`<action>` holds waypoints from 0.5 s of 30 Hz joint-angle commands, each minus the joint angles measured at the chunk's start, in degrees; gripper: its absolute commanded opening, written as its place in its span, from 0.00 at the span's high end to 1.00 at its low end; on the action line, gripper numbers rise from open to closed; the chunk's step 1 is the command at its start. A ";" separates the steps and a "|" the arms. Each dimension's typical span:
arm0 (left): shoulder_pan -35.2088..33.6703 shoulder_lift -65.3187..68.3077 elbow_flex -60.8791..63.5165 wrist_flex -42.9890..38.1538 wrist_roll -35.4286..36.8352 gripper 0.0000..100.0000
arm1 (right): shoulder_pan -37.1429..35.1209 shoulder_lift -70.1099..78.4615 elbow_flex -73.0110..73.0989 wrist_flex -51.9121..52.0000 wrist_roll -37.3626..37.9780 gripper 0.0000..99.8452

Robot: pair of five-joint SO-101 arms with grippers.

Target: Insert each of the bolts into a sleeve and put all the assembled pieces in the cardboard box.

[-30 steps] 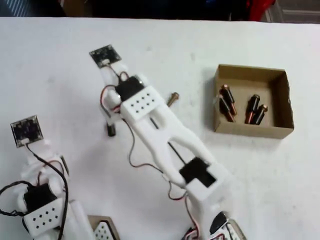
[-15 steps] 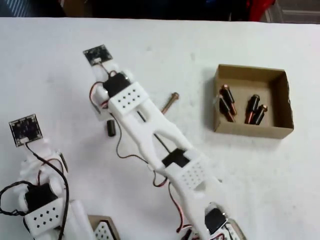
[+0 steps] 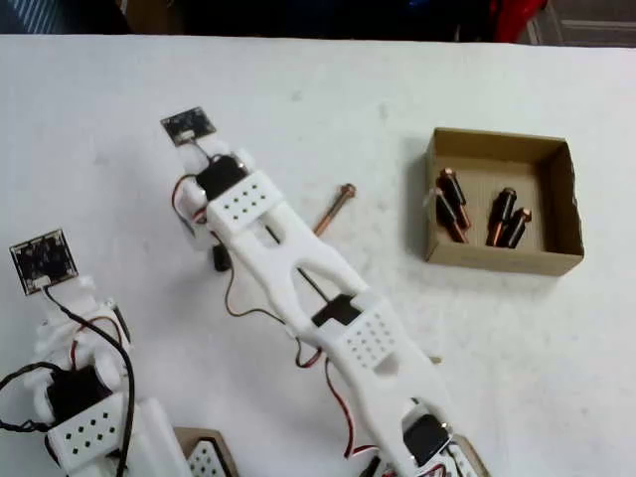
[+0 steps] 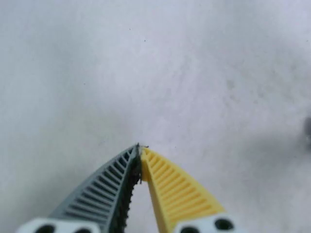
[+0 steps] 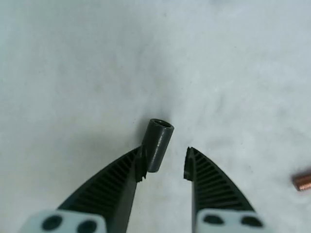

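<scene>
A black sleeve point(image 5: 159, 144) lies on the white table between the fingers of my open right gripper point(image 5: 165, 167), close against one finger. From above, that sleeve point(image 3: 221, 256) peeks out beside the right arm point(image 3: 298, 258), which stretches from the near edge to left of centre. A copper bolt point(image 3: 335, 208) lies loose beside this arm, and its end point(image 5: 302, 180) shows at the edge of the right wrist view. The cardboard box point(image 3: 497, 263) at the right holds several assembled pieces point(image 3: 452, 204). My left gripper point(image 4: 141, 148) is shut with nothing in it, over bare table.
The left arm point(image 3: 84, 397) stays at the near left corner. White table stretches free at the far side and between the bolt and the box.
The right arm has swung left and lowered its gripper around the sleeve, uncovering more of the bolt. The left arm has shifted slightly to the left.
</scene>
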 commanded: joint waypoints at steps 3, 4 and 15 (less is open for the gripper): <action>-0.66 -0.75 -0.35 -2.02 -0.53 0.98 | -0.75 1.19 -2.90 -3.21 -0.70 0.88; -0.66 -0.75 -0.35 -2.02 -0.53 0.98 | -0.75 1.36 -2.90 -3.21 -0.79 0.88; -0.66 -0.75 -0.26 -2.02 -0.53 0.98 | -2.42 1.71 -2.37 -5.14 -3.08 0.88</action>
